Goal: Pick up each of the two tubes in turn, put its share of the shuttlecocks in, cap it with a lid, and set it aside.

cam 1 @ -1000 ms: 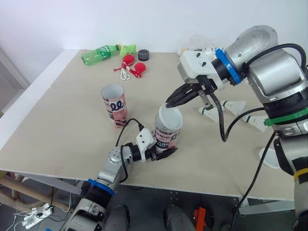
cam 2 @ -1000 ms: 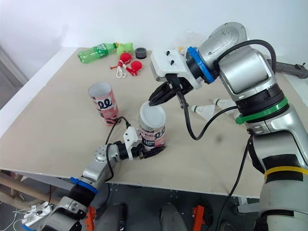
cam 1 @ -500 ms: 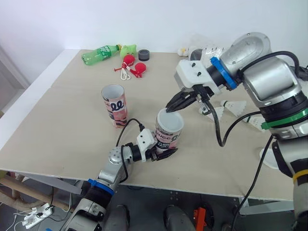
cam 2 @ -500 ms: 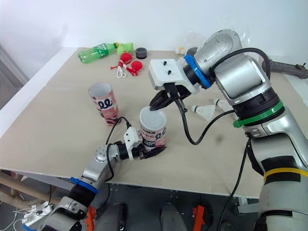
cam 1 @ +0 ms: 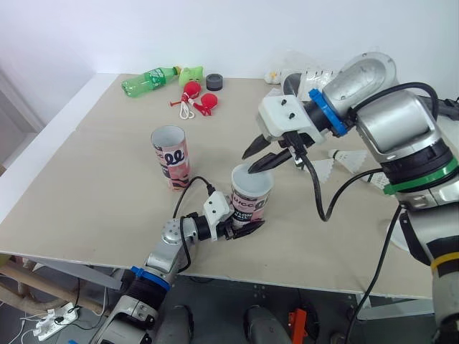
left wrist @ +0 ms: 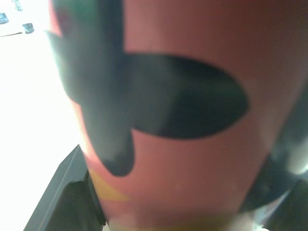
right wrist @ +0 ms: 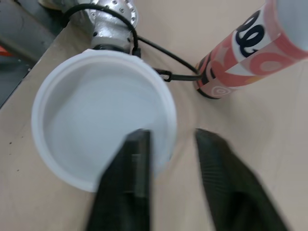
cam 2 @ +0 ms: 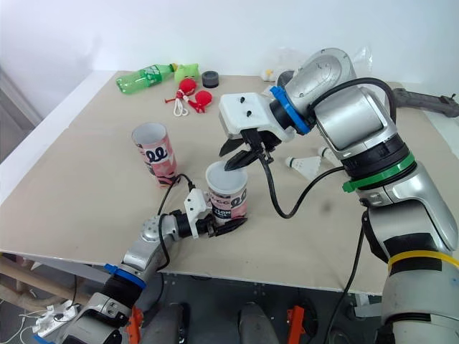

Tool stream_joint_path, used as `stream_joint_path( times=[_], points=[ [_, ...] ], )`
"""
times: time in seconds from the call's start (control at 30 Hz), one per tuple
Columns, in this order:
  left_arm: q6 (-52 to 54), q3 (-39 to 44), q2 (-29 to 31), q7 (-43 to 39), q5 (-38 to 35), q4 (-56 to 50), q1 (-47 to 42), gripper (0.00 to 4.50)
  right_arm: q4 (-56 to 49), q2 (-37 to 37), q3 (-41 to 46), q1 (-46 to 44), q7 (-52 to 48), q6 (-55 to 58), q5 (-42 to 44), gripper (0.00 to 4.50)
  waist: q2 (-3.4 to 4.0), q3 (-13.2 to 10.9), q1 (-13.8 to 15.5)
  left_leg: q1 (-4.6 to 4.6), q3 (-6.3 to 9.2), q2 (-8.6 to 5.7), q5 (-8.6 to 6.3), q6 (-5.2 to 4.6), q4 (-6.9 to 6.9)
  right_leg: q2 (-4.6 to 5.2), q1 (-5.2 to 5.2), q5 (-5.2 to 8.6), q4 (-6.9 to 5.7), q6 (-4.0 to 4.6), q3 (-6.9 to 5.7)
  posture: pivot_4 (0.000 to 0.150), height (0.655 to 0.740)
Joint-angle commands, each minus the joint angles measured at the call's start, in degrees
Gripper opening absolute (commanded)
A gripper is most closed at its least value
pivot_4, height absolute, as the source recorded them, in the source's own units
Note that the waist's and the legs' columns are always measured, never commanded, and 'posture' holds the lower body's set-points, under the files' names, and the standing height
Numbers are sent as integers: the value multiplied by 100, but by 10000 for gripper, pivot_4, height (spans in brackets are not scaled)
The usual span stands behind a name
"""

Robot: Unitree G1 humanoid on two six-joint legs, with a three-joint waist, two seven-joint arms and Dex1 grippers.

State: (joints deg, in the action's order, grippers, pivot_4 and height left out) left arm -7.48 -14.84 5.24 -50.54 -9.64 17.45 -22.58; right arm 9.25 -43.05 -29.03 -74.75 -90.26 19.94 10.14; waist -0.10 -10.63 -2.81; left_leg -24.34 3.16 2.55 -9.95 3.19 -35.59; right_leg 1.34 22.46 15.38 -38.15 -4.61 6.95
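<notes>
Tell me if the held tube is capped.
Capped: a white lid sits on the tube held in the left claw; the right claw is open above it. Fully pressed: cannot tell.

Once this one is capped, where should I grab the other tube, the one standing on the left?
Take the other tube around its middle, coming in level from the table's near edge. It stands upright, mouth open and up, with only the left claw's cable touching it low down, so the round wall gives two opposite faces to close on.
</notes>
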Motion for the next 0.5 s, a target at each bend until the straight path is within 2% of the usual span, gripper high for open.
stream_joint_path(
  times=[0.03, 0.1, 0.17, 0.2, 0.27, 0.3, 0.33, 0.43, 0.5],
  points=[
    [52, -31, -20, -16, -14, 145, 77, 29875, 88, 80, 366, -299, -141, -7, -5, 36162, 0, 0, 0, 0, 0, 0, 0, 0, 0, 0, 0, 0, 0, 0, 0, 1500, 7400],
    [55, -31, -22, -16, -16, 146, 77, 29875, 168, 134, 506, -436, -168, 105, 86, 39353, 0, 0, -1, 0, 0, 0, 0, 0, 1, 0, 2, -1, 0, 1, 0, 1500, 7400],
    [56, -31, -22, -15, -17, 142, 79, 29875, 153, 139, 596, -508, -215, 214, 248, 36666, 0, 0, 4, 0, 1, 0, 0, 0, 2, 0, 2, -1, 0, 1, -1, 1500, 7400],
    [56, -32, -22, -14, -17, 140, 80, 29875, 144, 137, 612, -521, -223, 239, 288, 31016, 0, 0, 4, 0, 1, 0, 0, 0, 2, 0, 1, 0, 0, 1, -1, 1500, 7400],
    [59, -33, -22, -11, -19, 144, 81, 29875, -28, 18, 534, -519, -224, 430, 688, 23609, 0, 0, 5, 0, 1, 0, 0, 0, 2, 1, 0, 1, 1, 2, -1, 1500, 7400],
    [61, -34, -22, -9, -21, 143, 82, 29875, -177, -84, 452, -493, -224, 548, 949, 17899, 0, 0, 5, -1, 1, 0, 0, 0, 3, 0, 0, 1, 1, 2, -1, 1500, 7400],
    [61, -35, -23, -7, -22, 145, 82, 29875, -322, -190, 359, -450, -224, 660, 1136, 15442, 0, -1, 7, -1, 1, 0, 0, 0, 3, 0, 1, 1, 1, 2, 0, 1500, 7400],
    [58, -39, -22, -2, -21, 144, 84, 29875, -589, -350, 174, -264, -224, 753, 1279, 838, -1, 0, 5, -1, 1, 0, 0, 0, 6, 1, 1, 3, 1, 4, -1, 1500, 7400],
    [57, -42, -21, -2, -19, 144, 85, 29875, -749, -397, 63, -102, -224, 797, 1302, 838, 0, 0, 1, 0, 2, 0, 0, 0, 6, 0, 2, 3, 1, 4, -1, 1500, 7400]
  ],
)
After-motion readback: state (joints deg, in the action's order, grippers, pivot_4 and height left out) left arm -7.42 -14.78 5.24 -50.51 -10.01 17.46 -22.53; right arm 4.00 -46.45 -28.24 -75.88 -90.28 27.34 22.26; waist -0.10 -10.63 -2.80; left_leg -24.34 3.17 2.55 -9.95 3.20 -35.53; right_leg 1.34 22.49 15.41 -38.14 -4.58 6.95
